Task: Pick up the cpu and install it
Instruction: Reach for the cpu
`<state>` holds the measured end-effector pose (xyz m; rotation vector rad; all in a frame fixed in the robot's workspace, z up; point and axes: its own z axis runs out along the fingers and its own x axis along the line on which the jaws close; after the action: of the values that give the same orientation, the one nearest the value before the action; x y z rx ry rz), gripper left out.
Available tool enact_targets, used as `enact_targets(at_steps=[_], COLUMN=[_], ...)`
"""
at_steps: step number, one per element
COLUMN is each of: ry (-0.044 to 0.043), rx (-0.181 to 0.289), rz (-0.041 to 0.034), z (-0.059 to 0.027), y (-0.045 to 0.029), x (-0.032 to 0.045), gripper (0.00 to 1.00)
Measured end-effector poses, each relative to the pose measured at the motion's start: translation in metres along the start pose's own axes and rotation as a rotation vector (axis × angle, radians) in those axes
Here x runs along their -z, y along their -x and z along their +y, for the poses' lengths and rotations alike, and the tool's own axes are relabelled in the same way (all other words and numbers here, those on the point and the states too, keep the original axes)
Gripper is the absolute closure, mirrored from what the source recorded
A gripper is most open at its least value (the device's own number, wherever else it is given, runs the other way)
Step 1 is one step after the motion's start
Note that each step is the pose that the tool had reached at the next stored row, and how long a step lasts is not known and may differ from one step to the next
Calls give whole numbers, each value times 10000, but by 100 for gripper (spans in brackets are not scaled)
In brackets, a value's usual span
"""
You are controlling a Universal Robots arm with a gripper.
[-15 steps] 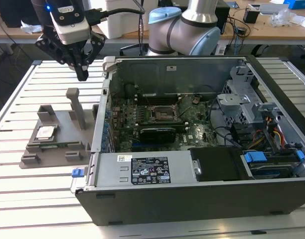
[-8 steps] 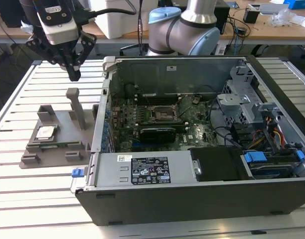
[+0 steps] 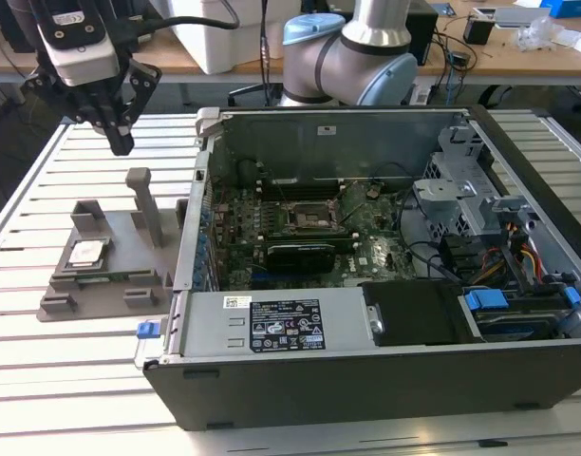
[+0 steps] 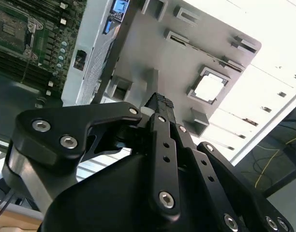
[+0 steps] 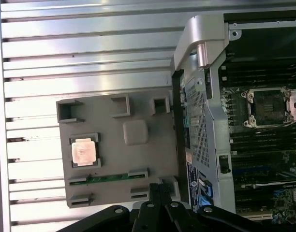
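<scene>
**Claw above the tray, cpu not yet lifted**

The gripper [image 3: 121, 144] hangs above the grey tray [image 3: 115, 277], fingers drawn narrow and holding nothing. The cpu [image 3: 86, 252] lies flat in a framed recess near the tray's edge farthest from the computer case [image 3: 366, 380], probably to keep it square for a top-down grasp. The motherboard socket [image 3: 312, 217] faces up inside the case.
</scene>
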<state>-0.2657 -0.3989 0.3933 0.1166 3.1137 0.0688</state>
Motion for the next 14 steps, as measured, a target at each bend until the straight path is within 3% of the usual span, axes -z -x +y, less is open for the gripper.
enact_targets(at_steps=[5, 14], ry=[0, 0], rx=[0, 0], rz=[0, 0], z=[-10, -24], y=[-143, -318], x=[4, 8], gripper=[89, 89])
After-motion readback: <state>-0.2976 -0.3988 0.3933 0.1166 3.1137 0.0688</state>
